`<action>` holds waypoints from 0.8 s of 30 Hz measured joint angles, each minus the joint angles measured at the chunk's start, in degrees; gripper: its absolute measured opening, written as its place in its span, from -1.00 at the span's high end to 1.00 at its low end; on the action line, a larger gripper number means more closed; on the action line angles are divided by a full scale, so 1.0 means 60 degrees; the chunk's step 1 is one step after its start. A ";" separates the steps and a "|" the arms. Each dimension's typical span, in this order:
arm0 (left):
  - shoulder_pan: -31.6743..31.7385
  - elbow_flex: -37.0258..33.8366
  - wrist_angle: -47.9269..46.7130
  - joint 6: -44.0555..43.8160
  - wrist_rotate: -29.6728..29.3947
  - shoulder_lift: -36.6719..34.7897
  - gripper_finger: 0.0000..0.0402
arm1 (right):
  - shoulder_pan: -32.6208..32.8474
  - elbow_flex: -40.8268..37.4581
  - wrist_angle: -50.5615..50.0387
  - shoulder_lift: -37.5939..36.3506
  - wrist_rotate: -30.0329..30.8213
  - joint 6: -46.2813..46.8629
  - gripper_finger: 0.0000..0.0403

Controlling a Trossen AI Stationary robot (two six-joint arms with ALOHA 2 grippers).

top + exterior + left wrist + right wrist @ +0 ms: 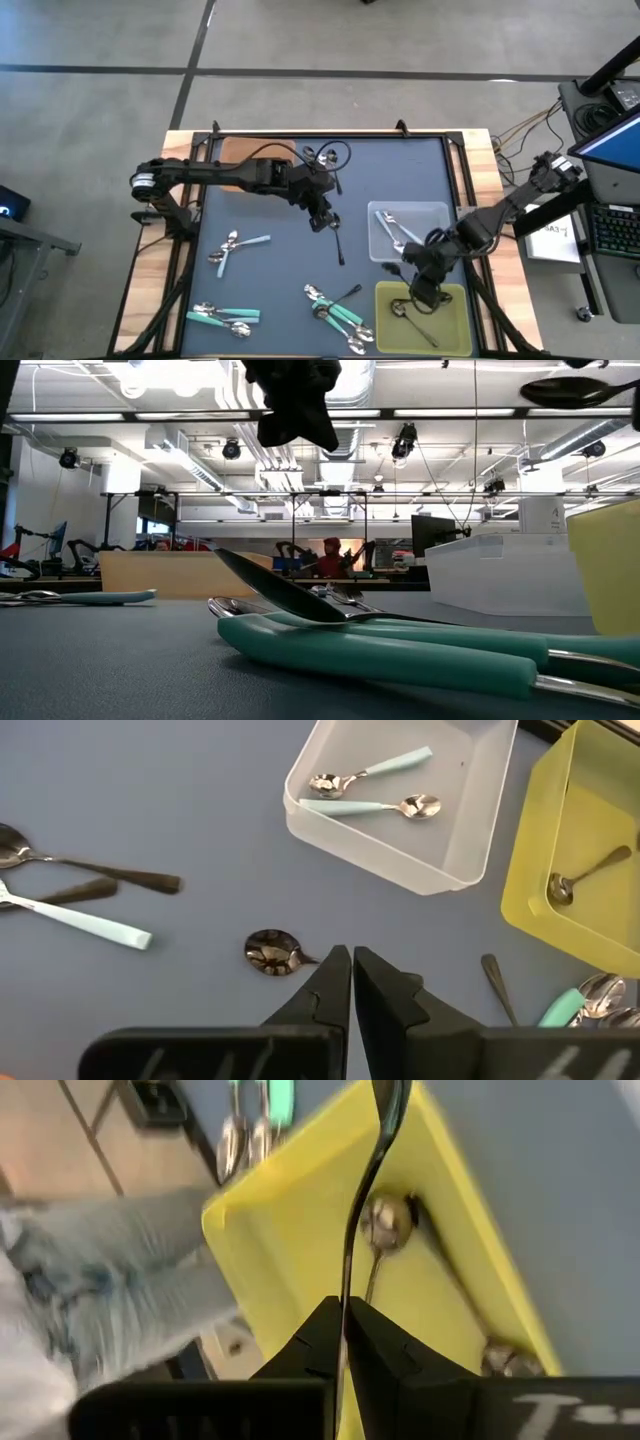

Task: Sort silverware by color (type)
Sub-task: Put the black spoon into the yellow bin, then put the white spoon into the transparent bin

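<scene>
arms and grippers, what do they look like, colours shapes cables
Both arms are dark, near black, built of slim jointed links. The left arm has a silvery round cap at its shoulder end and a black cable arching over it. The left gripper and right gripper each end in two matte black wedge-shaped jaws. The right arm is equally dark.

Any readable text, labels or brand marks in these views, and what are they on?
No text can be read for certain.
White sheet beside the table: printing too small to read.
White marking on the right gripper body: cut off, unreadable.
Laptop screen: nothing legible.
</scene>
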 joint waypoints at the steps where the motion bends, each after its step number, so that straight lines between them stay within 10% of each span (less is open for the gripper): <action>1: 0.0002 0.0000 -0.0007 0.0000 0.0017 -0.0002 1.00 | 0.0143 -0.0013 -0.0016 0.0090 -0.0286 -0.0113 0.96; 24: -0.1228 -0.0015 -0.3767 0.0335 0.0429 -0.2738 1.00 | 0.1131 0.0026 0.1158 0.2408 -0.0955 0.0233 0.72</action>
